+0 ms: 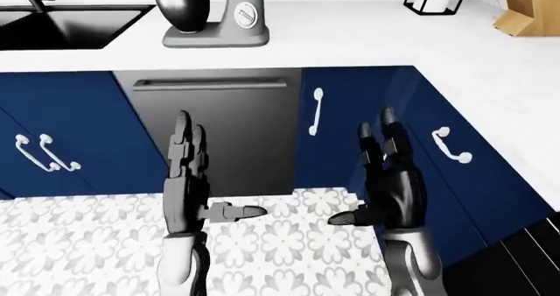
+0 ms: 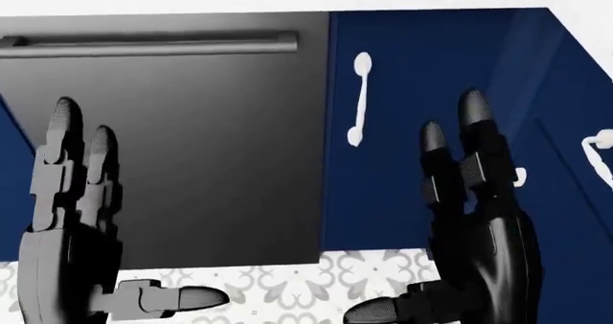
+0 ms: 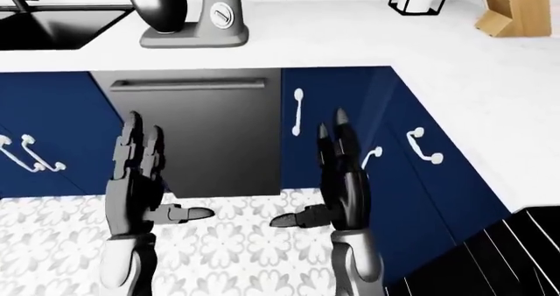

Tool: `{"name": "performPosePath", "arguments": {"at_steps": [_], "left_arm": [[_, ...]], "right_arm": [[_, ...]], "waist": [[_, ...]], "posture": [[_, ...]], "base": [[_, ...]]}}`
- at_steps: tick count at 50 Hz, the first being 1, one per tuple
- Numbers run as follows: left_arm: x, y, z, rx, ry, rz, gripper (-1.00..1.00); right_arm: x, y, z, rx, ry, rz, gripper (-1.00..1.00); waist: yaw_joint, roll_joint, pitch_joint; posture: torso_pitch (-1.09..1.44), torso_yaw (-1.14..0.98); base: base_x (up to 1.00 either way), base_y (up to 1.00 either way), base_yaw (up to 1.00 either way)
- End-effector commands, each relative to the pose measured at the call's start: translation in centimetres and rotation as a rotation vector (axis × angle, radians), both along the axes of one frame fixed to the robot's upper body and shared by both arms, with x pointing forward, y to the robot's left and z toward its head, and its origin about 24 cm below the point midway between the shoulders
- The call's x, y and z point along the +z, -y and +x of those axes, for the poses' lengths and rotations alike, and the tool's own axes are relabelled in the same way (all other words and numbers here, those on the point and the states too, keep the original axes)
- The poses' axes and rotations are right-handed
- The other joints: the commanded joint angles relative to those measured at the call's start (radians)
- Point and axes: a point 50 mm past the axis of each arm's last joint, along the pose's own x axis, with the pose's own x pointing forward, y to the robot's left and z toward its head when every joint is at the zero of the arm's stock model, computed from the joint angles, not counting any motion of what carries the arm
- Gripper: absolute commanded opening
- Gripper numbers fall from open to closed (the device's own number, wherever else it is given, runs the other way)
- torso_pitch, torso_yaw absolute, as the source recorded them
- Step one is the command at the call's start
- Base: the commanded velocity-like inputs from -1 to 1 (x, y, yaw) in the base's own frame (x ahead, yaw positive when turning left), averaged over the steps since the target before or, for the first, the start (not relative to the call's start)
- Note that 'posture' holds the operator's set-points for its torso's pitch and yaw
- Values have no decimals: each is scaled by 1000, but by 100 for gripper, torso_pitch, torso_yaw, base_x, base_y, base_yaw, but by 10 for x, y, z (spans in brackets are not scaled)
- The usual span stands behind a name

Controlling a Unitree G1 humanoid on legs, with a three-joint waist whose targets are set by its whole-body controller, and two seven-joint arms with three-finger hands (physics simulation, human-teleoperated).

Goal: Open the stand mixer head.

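— Looking at where the stand mixer [image 1: 223, 17] sits: it's up at the top of the left-eye view, on the white desk [image 1: 367, 40], with its base flat and its dark bowl [image 1: 179, 6] seated to the left of the column. Why are both hands so low?

— Neither has been sent anywhere, I'd judge. The left hand [image 1: 186, 178] and right hand [image 1: 392, 178] hang side by side, palms facing each other, fingers close together and straight, thumbs pointing inward, grasping nothing. They float over the dishwasher [image 1: 215, 132] and the patterned floor [image 1: 262, 237], well apart from the mixer.

— So the head isn't touched?

— No. The top of the mixer is cut off by the frame, so I can't tell whether the head is tilted at all.

— What does the layout favour?

— The mixer stands near the desk's edge, right above the dishwasher, so a straight reach upward should meet it. The sink [image 1: 65, 23] lies to its left, the knife block [image 1: 530, 10] far right; nothing crowds the column. My guess is that the view must lift before a hand can find the head.
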Motion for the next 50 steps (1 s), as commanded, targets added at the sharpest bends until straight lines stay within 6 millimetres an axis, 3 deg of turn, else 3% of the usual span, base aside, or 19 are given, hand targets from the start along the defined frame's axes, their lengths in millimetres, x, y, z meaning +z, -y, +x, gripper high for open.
{"name": "performPosePath", "arguments": {"at_steps": [1,6,13,17,27,41,42,44,45,46,47,48,50], "left_arm": [[22,-1,-5,6,115,-7,100],[48,-2,-15,6,188,-41,100],[101,-10,-30,31,295,-86,100],[117,-13,-36,37,333,-103,100],[144,-24,-46,46,401,-141,100],[144,-25,-46,48,405,-134,100],[145,-25,-46,47,405,-135,100],[144,-25,-45,46,404,-135,100],[143,-25,-45,46,403,-136,100],[143,-25,-45,46,402,-138,100],[143,-25,-45,46,402,-139,100],[143,-25,-45,44,402,-139,100],[141,-24,-44,44,398,-138,100]], "right_arm": [[25,-1,-6,13,88,20,100],[59,-5,-18,76,129,61,100],[109,-9,-42,111,243,104,100],[128,-7,-49,103,289,118,100],[143,-9,-56,120,328,141,100],[145,-8,-58,98,346,146,100],[145,-8,-57,101,338,148,100],[144,-8,-57,99,339,138,100],[143,-8,-57,99,335,143,100],[143,-9,-57,103,338,145,100],[144,-8,-58,103,342,146,100],[144,-8,-57,106,336,149,100],[144,-8,-57,103,335,149,100]], "waist": [[0,-1,-12],[1,0,-2],[1,-1,3],[1,1,6],[2,2,18],[4,-3,25],[-2,3,10],[-2,-51,28],[-8,-57,21],[-11,-69,41],[-10,-40,24],[-17,-16,20],[-30,54,34]], "posture": [[0,0],[0,0],[0,0],[0,0],[0,0],[0,0],[0,0],[0,0],[0,0],[0,0],[0,0],[0,0],[0,0]], "base": [[0,0,0],[0,0,0],[0,0,0],[0,0,0],[0,0,0],[0,0,0],[0,50,0],[0,100,0],[0,100,0],[0,4,0],[0,0,0],[0,0,0],[0,0,0]]}}
